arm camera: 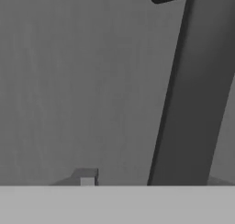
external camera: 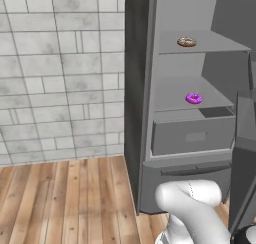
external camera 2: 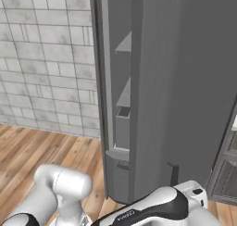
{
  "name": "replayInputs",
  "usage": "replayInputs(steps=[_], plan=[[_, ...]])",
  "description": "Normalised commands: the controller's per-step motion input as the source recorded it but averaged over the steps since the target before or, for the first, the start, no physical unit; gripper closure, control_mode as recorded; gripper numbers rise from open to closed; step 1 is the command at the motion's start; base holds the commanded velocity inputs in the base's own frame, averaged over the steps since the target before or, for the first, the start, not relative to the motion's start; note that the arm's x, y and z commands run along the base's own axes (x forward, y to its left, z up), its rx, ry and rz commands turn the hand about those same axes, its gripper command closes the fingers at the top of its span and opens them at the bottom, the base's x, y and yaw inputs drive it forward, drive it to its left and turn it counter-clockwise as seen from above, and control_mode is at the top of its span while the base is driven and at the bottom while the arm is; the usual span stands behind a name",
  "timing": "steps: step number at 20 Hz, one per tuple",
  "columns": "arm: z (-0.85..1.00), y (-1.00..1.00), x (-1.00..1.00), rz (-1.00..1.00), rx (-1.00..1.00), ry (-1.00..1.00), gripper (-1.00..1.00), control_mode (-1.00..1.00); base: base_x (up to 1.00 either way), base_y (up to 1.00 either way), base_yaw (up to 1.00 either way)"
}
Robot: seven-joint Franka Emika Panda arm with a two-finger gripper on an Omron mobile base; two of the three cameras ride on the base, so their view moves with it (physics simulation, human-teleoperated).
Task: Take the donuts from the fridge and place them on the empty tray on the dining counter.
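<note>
Fridge (external camera: 195, 138) open, both donuts on its shelves.
The brown donut (external camera: 186, 42) sits one shelf above the purple donut (external camera: 193, 98); the gripper (arm camera: 87, 178) faces the grey door, its jaw state unclear.

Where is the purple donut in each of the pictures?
Left base view: the purple donut sits on the lower shelf of the open fridge, right of the middle, above the drawer.
Right base view: the open door hides it.
Hand view: it is not there; a grey door face with a dark handle.
Shared landmark: the fridge.
</note>
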Motion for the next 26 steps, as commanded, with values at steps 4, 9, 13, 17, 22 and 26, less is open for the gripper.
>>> replayInputs(steps=[4,9,13,17,22,26], plan=[[0.23,-0.09,-0.24,-0.78,-0.04,-0.05,-1.00,-1.00,0.00,0.00,0.00],[-0.09,0.01,0.64,-0.71,-0.12,-0.18,-1.00,-1.00,0.00,0.00,0.00],[-0.25,0.00,1.00,-0.30,0.00,0.00,-1.00,-1.00,0.00,0.00,0.00],[0.14,-0.32,-0.03,-0.34,0.00,0.00,-1.00,-1.00,0.00,0.00,0.00],[0.73,-0.09,-0.98,-0.27,0.00,-0.08,-1.00,-1.00,0.00,0.00,0.00],[0.96,0.00,-1.00,-0.07,-0.01,-0.04,-1.00,-1.00,0.00,0.00,0.00]])
